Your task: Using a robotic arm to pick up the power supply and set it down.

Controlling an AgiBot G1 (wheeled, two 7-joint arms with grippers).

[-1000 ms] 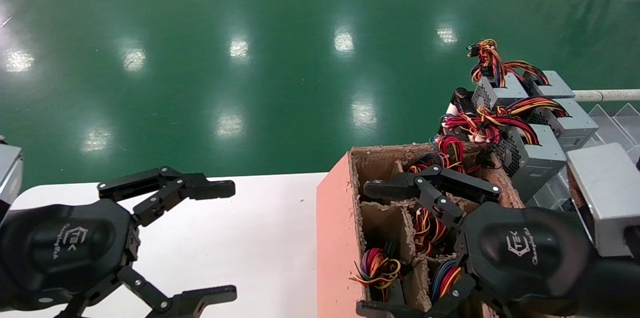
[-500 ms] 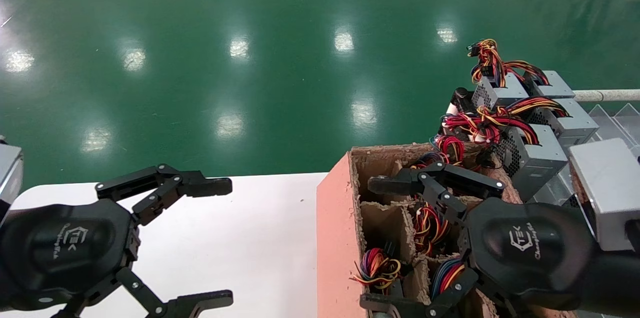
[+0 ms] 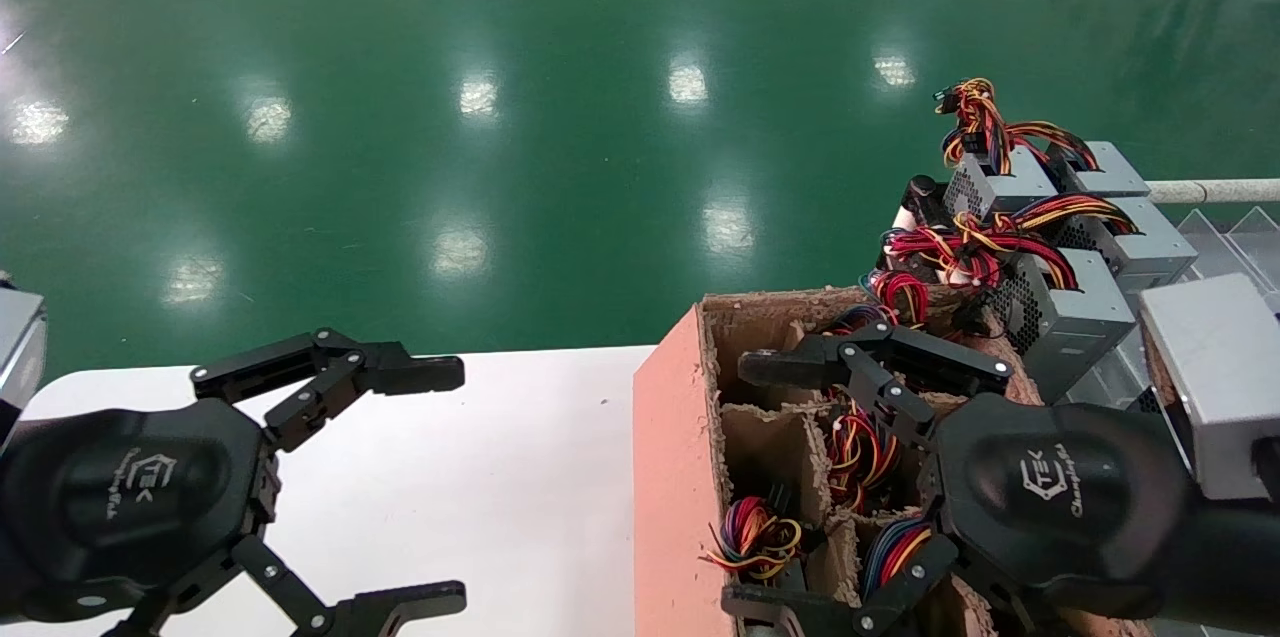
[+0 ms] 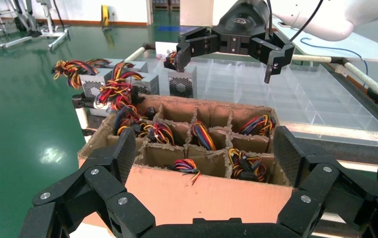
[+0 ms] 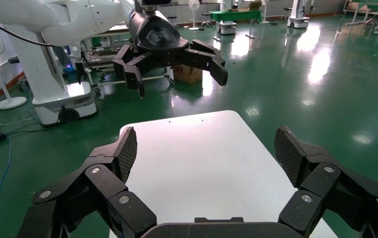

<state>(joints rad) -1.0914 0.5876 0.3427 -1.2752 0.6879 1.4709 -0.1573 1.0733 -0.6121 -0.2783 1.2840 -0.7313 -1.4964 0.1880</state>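
My right gripper [image 3: 745,485] hangs open over a pink cardboard box [image 3: 665,477] divided into cells. Red, yellow, black and blue wire bundles [image 3: 858,452] stick up out of the cells. The power supply's grey body is hidden down in the box, and I cannot tell which bundle belongs to it. From the left wrist view the right gripper [image 4: 225,67] floats above the far side of the box [image 4: 202,191], holding nothing. My left gripper [image 3: 448,485] is open and empty over the white table [image 3: 520,477].
Five grey perforated boxes [image 3: 1070,312] with wires stand in a stepped row beyond the cardboard box. A clear plastic divider tray [image 4: 301,94] lies to the right, bounded by a white rail [image 3: 1215,189]. Green floor lies past the table's far edge.
My right gripper has hardly moved over the cardboard box, still open. The left gripper has hardly moved.
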